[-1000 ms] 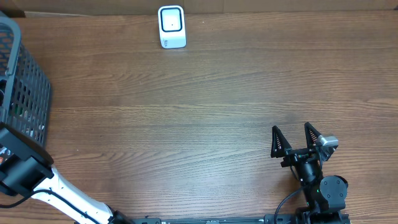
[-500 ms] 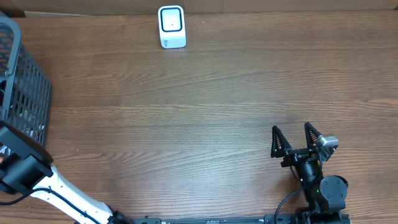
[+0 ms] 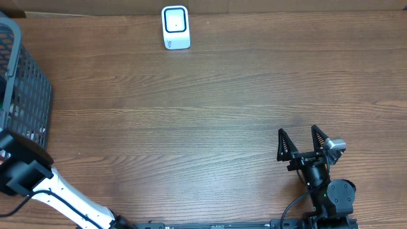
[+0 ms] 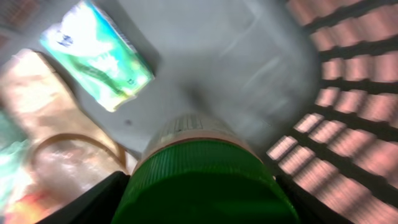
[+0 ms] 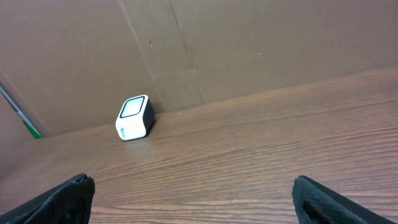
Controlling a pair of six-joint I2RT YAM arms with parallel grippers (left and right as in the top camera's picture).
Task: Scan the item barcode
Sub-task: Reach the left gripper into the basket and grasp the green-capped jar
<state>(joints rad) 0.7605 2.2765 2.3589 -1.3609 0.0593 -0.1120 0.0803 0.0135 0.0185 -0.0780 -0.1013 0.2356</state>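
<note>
A wooden table (image 3: 210, 95) bears a white scanner (image 3: 175, 27) and a grey basket (image 3: 32, 95).

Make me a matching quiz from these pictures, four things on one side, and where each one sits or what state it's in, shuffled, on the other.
1 scanner
2 basket
3 right gripper
4 green bottle cap

A in the left gripper
B open, empty
C table's far edge
D table's left edge

Pairs: 1-C, 2-D, 3-B, 4-A

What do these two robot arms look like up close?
The left arm has a smooth white link ending in a boxy black block. The right arm is black with round joints, a thin black cable and an end effector of two pointed fingers beside a small grey part.
</note>
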